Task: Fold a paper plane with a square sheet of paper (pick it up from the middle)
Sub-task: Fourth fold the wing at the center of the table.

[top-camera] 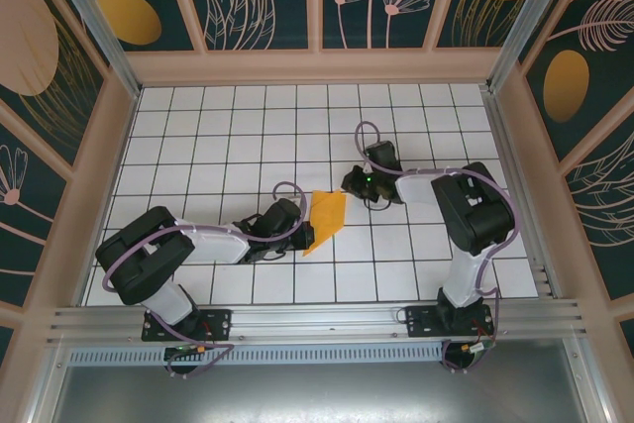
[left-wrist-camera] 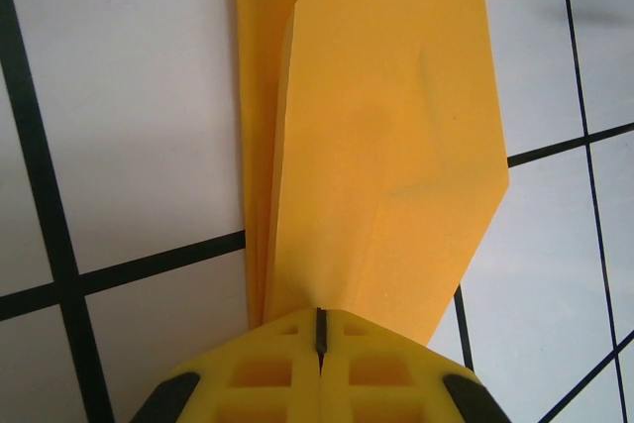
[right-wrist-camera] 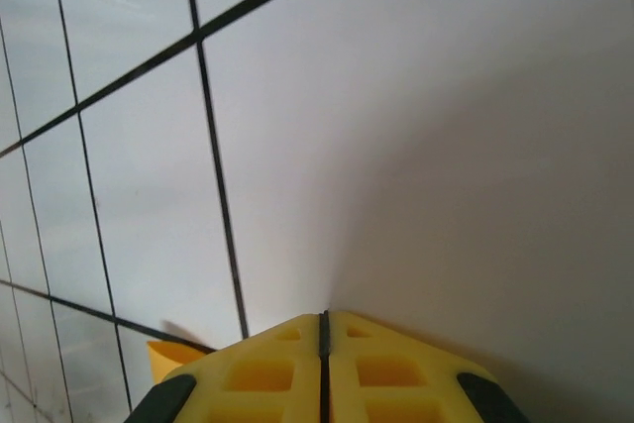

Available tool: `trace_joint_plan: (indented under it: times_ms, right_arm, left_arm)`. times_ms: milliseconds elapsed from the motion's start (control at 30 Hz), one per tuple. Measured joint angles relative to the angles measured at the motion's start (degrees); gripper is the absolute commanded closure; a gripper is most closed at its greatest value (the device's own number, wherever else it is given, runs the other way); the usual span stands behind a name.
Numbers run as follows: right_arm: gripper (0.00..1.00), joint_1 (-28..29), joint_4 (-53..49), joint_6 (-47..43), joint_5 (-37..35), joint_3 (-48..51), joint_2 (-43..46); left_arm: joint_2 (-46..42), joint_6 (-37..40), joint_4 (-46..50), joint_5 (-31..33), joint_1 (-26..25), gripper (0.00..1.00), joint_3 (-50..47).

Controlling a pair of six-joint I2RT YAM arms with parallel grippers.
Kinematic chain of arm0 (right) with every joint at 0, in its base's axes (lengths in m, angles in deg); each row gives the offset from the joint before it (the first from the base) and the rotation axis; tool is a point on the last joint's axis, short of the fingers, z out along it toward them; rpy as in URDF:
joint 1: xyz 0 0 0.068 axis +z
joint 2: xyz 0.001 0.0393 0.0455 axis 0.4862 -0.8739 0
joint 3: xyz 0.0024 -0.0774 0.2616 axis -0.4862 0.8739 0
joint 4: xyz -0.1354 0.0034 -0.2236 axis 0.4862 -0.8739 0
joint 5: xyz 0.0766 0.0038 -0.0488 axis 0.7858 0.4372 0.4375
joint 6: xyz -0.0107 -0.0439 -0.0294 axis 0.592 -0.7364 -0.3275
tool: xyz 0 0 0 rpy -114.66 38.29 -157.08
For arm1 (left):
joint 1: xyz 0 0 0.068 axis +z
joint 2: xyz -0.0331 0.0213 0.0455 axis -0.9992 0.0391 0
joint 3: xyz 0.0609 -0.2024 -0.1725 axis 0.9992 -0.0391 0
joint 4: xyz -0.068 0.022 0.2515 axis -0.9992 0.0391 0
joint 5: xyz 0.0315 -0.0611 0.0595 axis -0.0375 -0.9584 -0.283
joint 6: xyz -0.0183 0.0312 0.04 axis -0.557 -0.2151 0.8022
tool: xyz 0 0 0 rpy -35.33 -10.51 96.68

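**Tight quarters at centre frame**

Top view first: the paper lies on the white gridded table, dead centre of the frame. It is folded into an orange-yellow wedge, broad at the top and tapering to a point at lower left. The left end effector reaches in from the left and meets the wedge's left edge, low down near the point. The right end effector sits just beside the wedge's upper right corner, above and to the right of it.

Over to the left wrist view: the yellow fingers are pressed together at the bottom of the frame, with just a thin dark seam between them. The paper runs from their tips straight up and out of the top edge. Stacked layers show along its left side, and a blunt corner juts out at right. The tips touch its narrow end; whether a layer is nipped between them, I cannot tell.

Right wrist view: these fingers are pressed together too, tips low over a white tile. A sliver of the paper peeks out at lower left, beside the left finger.
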Motion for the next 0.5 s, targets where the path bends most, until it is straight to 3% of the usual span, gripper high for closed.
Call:
trace_joint_plan:
  times_ms: [233,500]
  right_arm:
    - [0.89,0.98,-0.81,0.13,-0.87,2.12,8.44]
    - [0.9,9.57,3.76,2.99,1.44,5.11,9.29]
  left_arm:
    - [-0.04,-0.17,-1.6,0.0,0.0,1.0,-0.87]
    - [-0.04,-0.17,-1.68,0.0,0.0,1.0,-0.92]
